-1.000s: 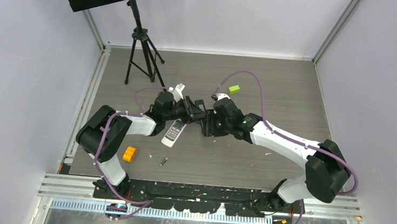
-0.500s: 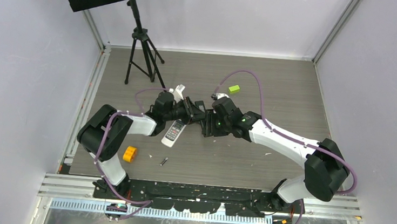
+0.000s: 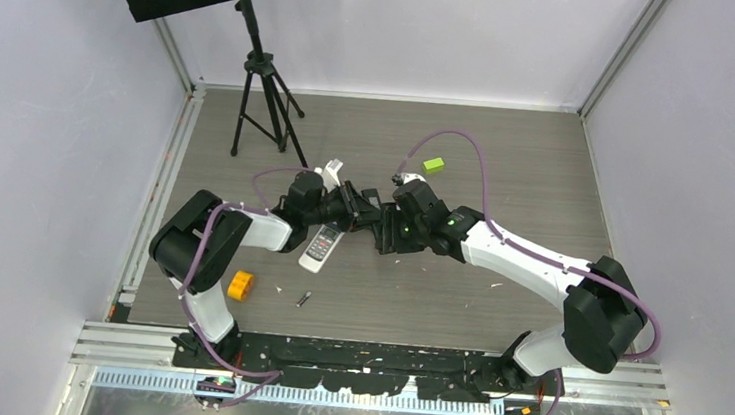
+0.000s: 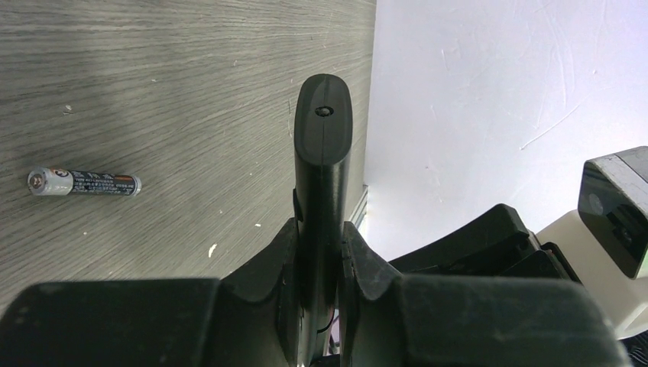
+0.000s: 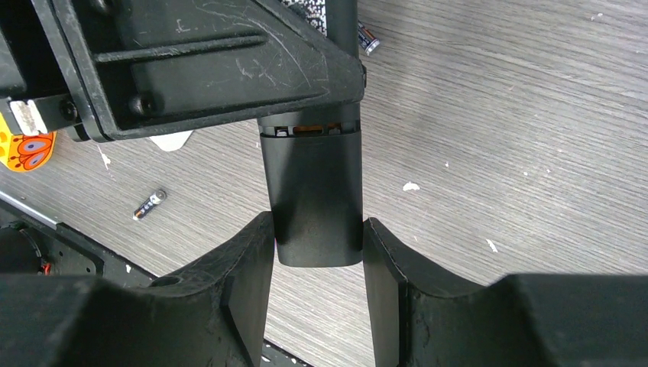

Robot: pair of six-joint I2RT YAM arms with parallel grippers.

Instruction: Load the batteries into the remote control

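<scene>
An orange block (image 3: 240,285) lies on the wooden table (image 3: 538,162). A green block (image 3: 433,164) lies well apart from it. A black tripod (image 3: 261,93) stands at the back.

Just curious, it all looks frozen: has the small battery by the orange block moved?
No. The battery lies where it was, with the same gap from the orange block.

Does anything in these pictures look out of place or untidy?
Slightly. The batteries lie loose and apart on the table: one in the left wrist view, two in the right wrist view. Small white flecks litter the wood. The held black remote shows no damage.
</scene>
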